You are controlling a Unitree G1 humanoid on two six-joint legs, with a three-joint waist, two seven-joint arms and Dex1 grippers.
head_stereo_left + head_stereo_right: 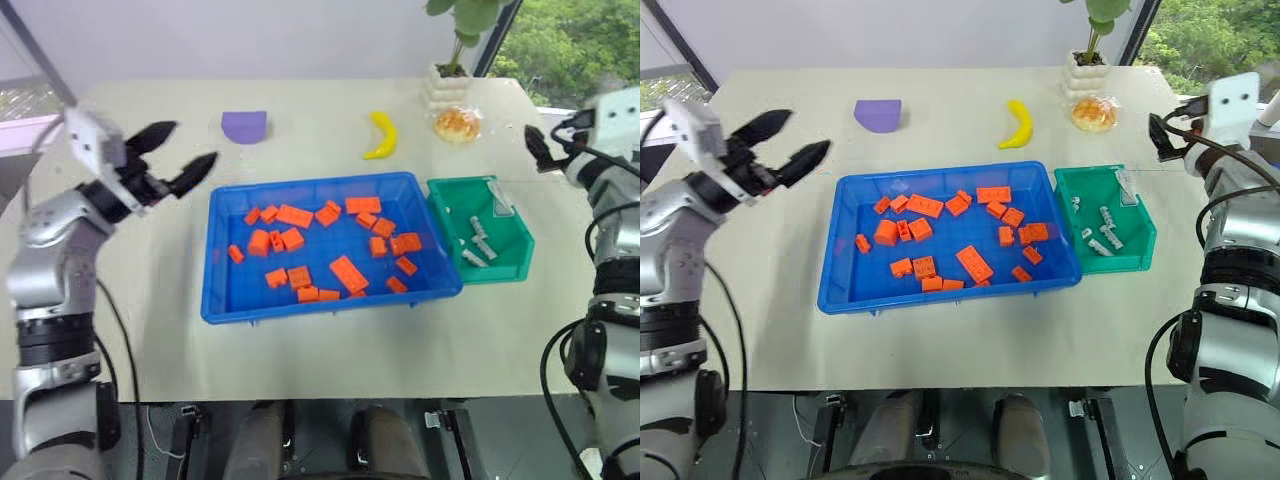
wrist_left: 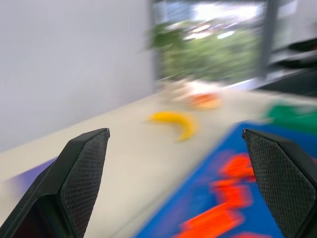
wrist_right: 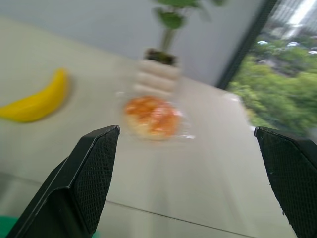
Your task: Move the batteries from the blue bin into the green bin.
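Left gripper (image 1: 183, 153): wide open, empty, left of the blue bin (image 1: 222, 300).
Right gripper (image 3: 190, 186): wide open, empty.
Batteries (image 1: 478, 242): in the green bin (image 1: 515, 258), near the right gripper.

banana (image 1: 381, 134), purple block (image 1: 244, 126), potted plant (image 1: 452, 70), orange blocks (image 1: 347, 272)

Lab tabletop (image 1: 330, 360), sorting bins, window
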